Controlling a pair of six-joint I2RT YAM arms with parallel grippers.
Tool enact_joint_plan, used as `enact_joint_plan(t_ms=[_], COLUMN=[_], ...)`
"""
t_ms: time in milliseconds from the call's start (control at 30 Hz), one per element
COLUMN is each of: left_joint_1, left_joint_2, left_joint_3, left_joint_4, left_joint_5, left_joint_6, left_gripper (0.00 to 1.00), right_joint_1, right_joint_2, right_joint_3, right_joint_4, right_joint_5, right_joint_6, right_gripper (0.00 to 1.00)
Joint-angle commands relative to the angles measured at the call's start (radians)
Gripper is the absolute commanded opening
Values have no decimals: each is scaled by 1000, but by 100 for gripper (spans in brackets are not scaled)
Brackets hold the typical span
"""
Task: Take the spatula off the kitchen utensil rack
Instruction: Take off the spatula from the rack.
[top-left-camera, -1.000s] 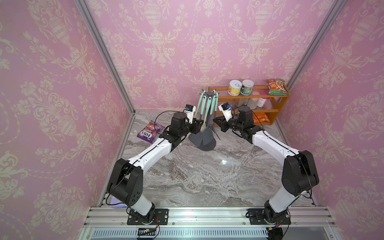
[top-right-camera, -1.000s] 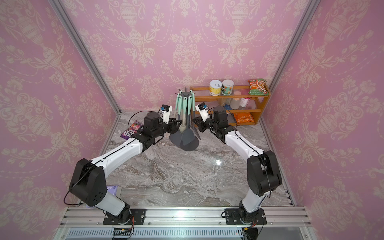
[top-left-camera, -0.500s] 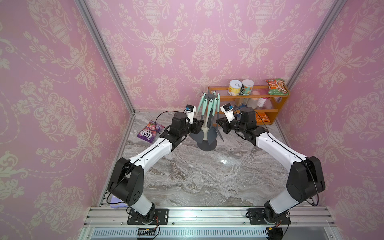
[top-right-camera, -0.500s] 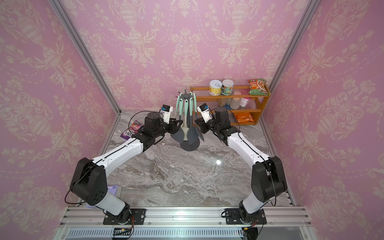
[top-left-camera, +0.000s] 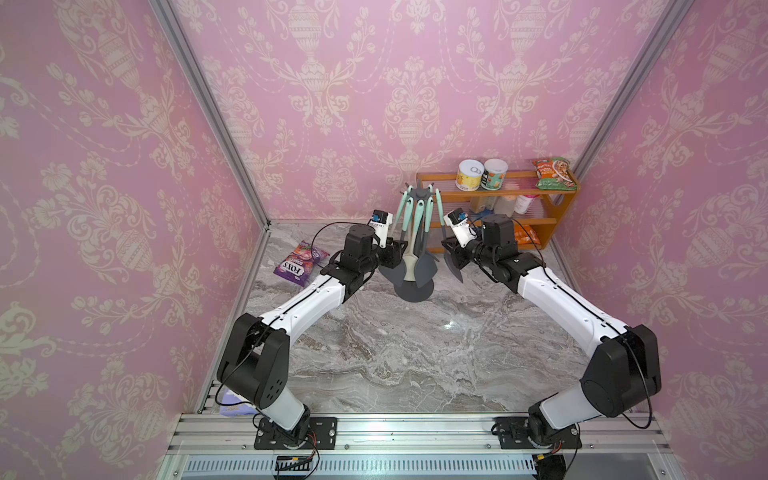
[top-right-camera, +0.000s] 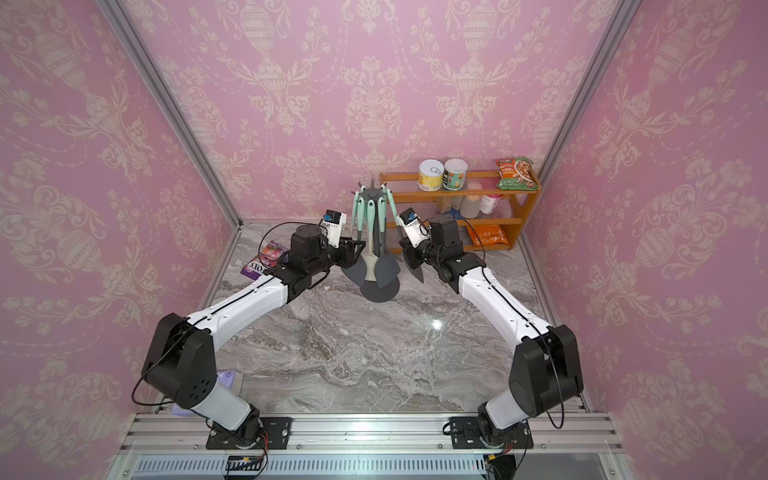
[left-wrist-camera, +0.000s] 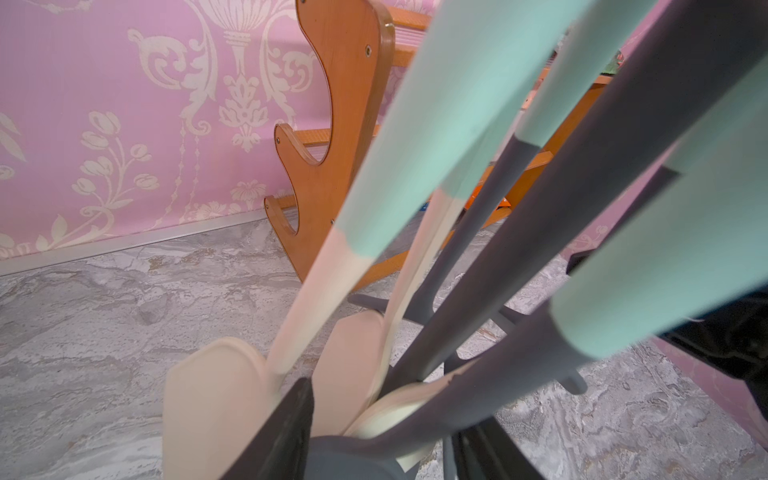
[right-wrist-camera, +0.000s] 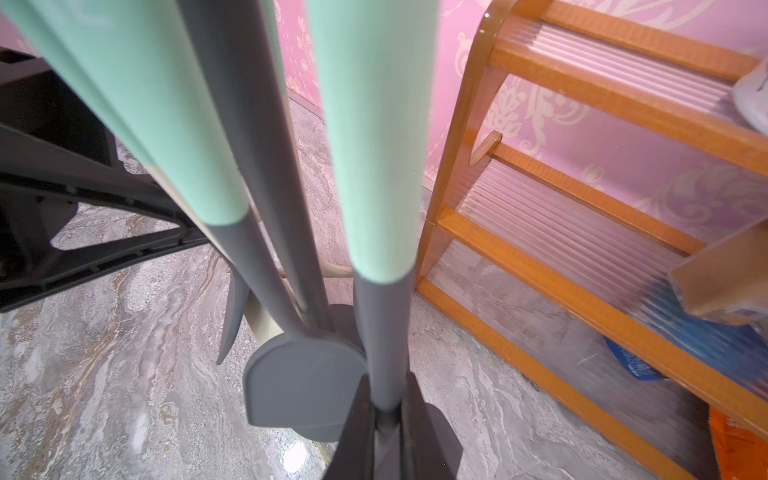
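The kitchen utensil rack (top-left-camera: 413, 291) (top-right-camera: 380, 289) stands at the back middle, its dark pole (right-wrist-camera: 257, 166) (left-wrist-camera: 582, 166) hung with several mint-handled utensils. The spatula (top-left-camera: 454, 266) (top-right-camera: 417, 270) (right-wrist-camera: 384, 332) has a mint handle, a grey shaft and a grey blade. It leans out to the rack's right, top end up at the hooks. My right gripper (top-left-camera: 451, 249) (right-wrist-camera: 387, 380) is shut on its grey shaft just above the blade. My left gripper (top-left-camera: 399, 253) (left-wrist-camera: 390, 415) is at the rack's left, fingers apart around the lower ends of a grey and a cream utensil.
An orange wooden shelf (top-left-camera: 557, 208) with cans (top-left-camera: 469, 174), a snack bag (top-left-camera: 552, 172) and an orange packet (top-left-camera: 525, 237) stands close behind my right gripper. A purple candy bag (top-left-camera: 299, 266) lies by the left wall.
My right gripper has drawn to the right, away from the pole, swinging the spatula's blade out with it. The rack has shifted slightly right. The left gripper has stayed put.
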Motion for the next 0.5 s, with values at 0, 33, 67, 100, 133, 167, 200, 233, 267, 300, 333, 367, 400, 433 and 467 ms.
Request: enact_joint_plan(t_ms=[0, 33, 67, 100, 133, 167, 200, 233, 267, 300, 333, 367, 400, 433, 467], left_joint_1=[-6, -6, -6, -6, -6, -6, -6, -6, -6, -6, -6, -6, -6, -6, -6], left_joint_2=[13, 14, 16, 17, 19, 20, 21, 23, 23, 24, 25, 25, 27, 28, 29], left_joint_3=[29, 31, 33, 35, 36, 38, 40, 41, 42, 42, 42, 42, 41, 41, 41], left_joint_4=[-14, -17, -18, -18, -18, -19, -19, -20, -20, -18, -18, -18, -18, -18, -19], left_joint_5=[-25, -24, -22, -20, -19, -18, -17, -17, -17, -17, -17, -16, -16, -16, -17], left_joint_6=[6, 7, 7, 8, 8, 8, 7, 8, 8, 8, 7, 8, 7, 8, 9], left_gripper=[55, 55, 55, 55, 55, 55, 55, 55, 55, 55, 55, 55, 55, 55, 55], right_joint_1=[17, 21, 25, 24, 26, 27, 26, 27, 26, 26, 26, 27, 26, 27, 27], right_joint_2=[-52, -58, -63, -70, -73, -77, -79, -81, -85, -89, -92, -95, -97, -99, -102], right_joint_3=[44, 48, 52, 54, 58, 66, 72, 78, 81, 84, 85, 86, 88, 88, 88], right_joint_4=[-48, -56, -62, -67, -71, -82, -92, -100, -106, -113, -116, -120, -123, -128, -129], right_joint_5=[82, 101, 117, 125, 133, 143, 157, 174, 195, 210, 223, 236, 244, 251, 264], right_joint_6=[-62, -70, -75, -77, -77, -78, -82, -85, -89, -94, -95, -97, -100, -103, -103], right_gripper=[0, 0, 0, 0, 0, 0, 0, 0, 0, 0, 0, 0, 0, 0, 0])
